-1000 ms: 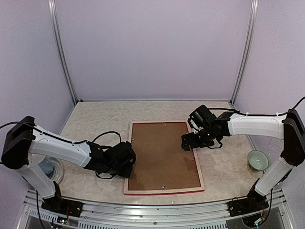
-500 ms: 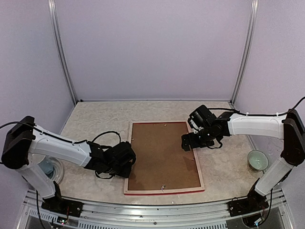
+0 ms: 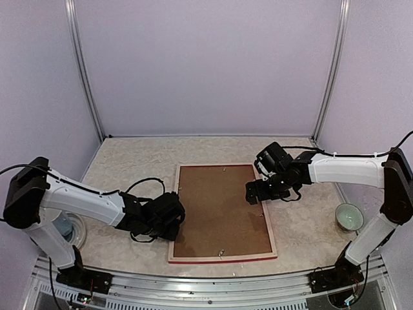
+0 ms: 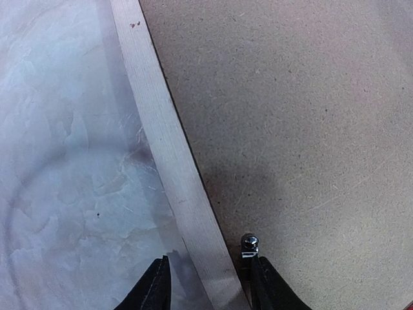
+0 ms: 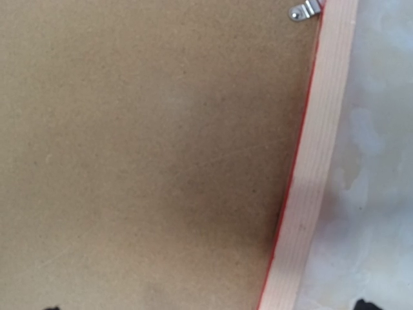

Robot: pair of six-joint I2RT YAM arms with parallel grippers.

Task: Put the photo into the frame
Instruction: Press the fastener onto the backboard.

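Red-edged pale-wood rectangular frame [image 3: 222, 259], face down on surface [image 3: 129, 168], brown backing board [image 3: 219, 206] seated, so we judge the photo inside, unseen; left pincer [image 4: 210, 287] lately narrowed yet unclenched astride its bar, right pincer [image 3: 253, 194] splayed.

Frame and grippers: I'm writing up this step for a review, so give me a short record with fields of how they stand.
frame: flat on the table, pale wood back up
backing board: sits inside the frame, covering the opening
photo: not visible in any view
left gripper: open, fingers straddling the frame's left bar beside a metal clip
right gripper: wide open, over the frame's right bar
bowl: on the table, right of the frame, apart from it
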